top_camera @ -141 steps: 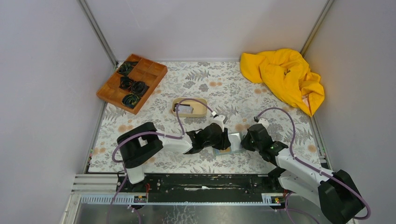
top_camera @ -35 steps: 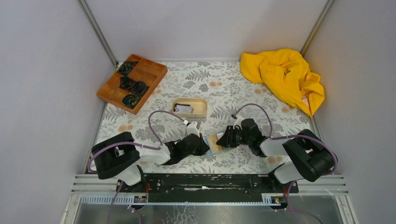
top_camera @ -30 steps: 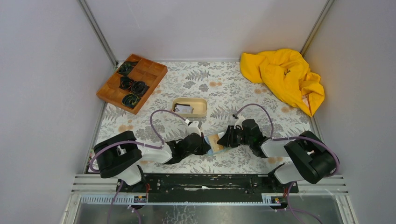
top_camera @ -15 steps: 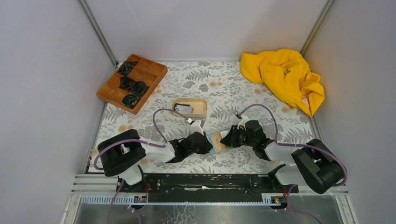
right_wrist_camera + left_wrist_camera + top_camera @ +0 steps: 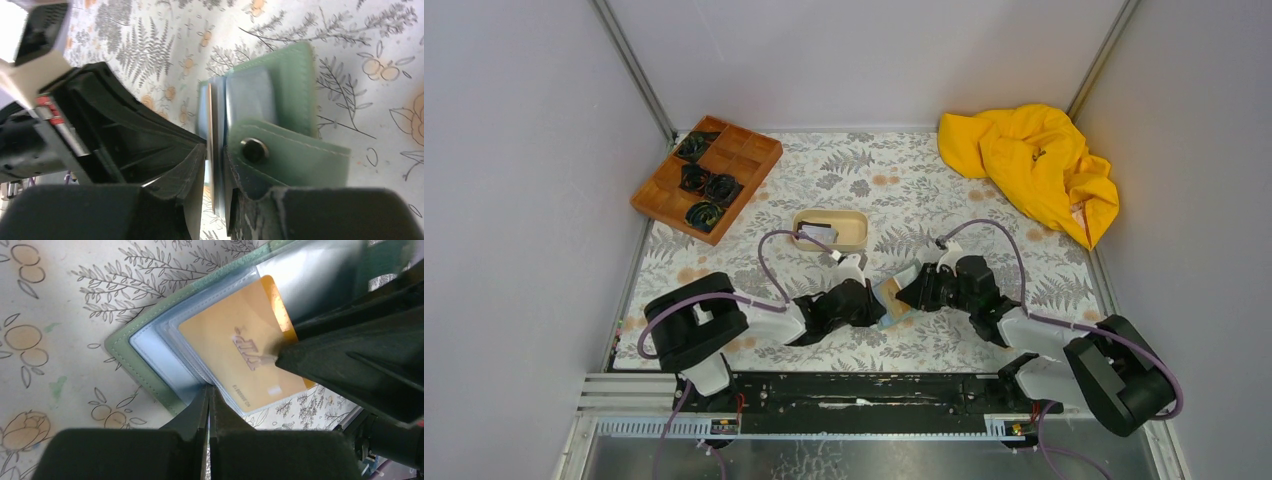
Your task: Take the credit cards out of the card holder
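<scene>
Table [image 5: 924, 190]: floral cloth; the work sits at its front middle.
Left gripper [image 5: 209, 394]: all but closed, pinching the holder [image 5: 145, 347] by its near edge, at the clear sleeves.
Right gripper [image 5: 215, 165]: narrow gap, still open at the card's outer end; it may have a sleeve between its jaws too, the view is too tight to say.
Holder: green cover, lying open on the cloth between both grippers.
Card: orange, in a clear sleeve.
Pull: not yet begun, left holding firm.
</scene>
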Controlling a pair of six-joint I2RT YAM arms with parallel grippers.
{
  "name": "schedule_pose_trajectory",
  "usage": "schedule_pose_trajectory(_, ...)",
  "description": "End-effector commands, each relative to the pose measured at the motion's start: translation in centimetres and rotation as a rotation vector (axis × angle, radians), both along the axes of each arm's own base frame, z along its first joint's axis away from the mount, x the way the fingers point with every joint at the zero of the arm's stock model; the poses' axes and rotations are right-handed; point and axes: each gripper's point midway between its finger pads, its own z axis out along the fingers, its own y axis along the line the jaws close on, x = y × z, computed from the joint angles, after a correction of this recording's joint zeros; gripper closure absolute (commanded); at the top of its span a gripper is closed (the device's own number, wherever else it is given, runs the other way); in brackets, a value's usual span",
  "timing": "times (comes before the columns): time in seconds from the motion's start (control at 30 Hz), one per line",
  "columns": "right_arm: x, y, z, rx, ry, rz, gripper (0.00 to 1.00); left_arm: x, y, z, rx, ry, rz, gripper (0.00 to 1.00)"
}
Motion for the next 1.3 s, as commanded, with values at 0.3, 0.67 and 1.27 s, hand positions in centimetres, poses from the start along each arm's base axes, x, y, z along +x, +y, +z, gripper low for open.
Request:
schedule_pose_trajectory(0.3, -5.4, 2.2, 1.7, 0.102, 0.082, 0.255, 0.74, -1.0, 0.7, -4.0, 0.125, 0.069, -0.053, 1.00)
schedule_pose_trajectory(0.67, -4.1, 1.2, 1.0, 0.003, 0.073, 0.188, 0.93, -0.9, 1.0, -4.0, 0.133, 0.064, -0.046, 1.00)
schedule_pose_trajectory(1.27, -0.7, -3.5, 1.1, -0.200, 0.069, -0.061, 1.00, -0.2, 1.1, -4.9, 0.180, 0.065, -0.060, 1.00)
